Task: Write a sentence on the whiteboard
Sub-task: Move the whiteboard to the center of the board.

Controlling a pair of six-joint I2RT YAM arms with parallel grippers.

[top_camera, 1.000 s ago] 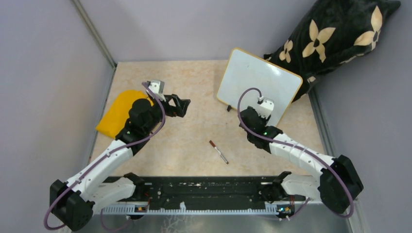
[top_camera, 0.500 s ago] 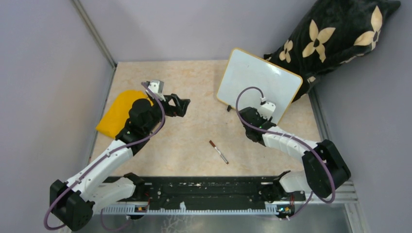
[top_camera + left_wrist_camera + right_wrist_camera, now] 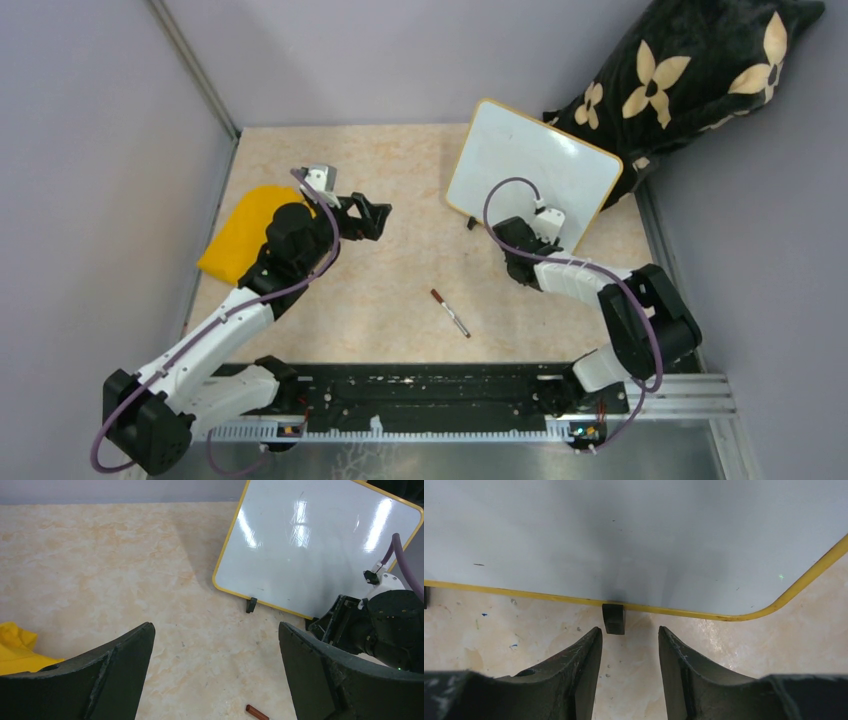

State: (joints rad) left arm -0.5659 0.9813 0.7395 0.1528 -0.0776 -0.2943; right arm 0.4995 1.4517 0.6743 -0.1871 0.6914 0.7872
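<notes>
The whiteboard (image 3: 530, 170) leans tilted at the back right on small black feet. Its yellow-rimmed face (image 3: 320, 545) is blank, and no sentence is in view on it. My right gripper (image 3: 541, 238) sits low at the board's bottom edge. Its jaws (image 3: 629, 628) stand partly open with nothing between them, and one black foot (image 3: 614, 619) lies just ahead of the left fingertip. My left gripper (image 3: 381, 219) hovers wide open and empty (image 3: 215, 627) over the middle of the table. A reddish-brown marker (image 3: 450, 313) lies flat on the table between the arms, its end (image 3: 256, 712) in the left wrist view.
A yellow cloth (image 3: 245, 230) lies at the left, beside my left arm. A black cushion with cream flowers (image 3: 690, 80) props the board from behind. Grey walls close in the left, back and right. A black rail (image 3: 420, 400) runs along the near edge.
My right arm's elbow has swung in to the left and its wrist has edged toward the board's bottom edge. The left arm, marker and board have not moved.
</notes>
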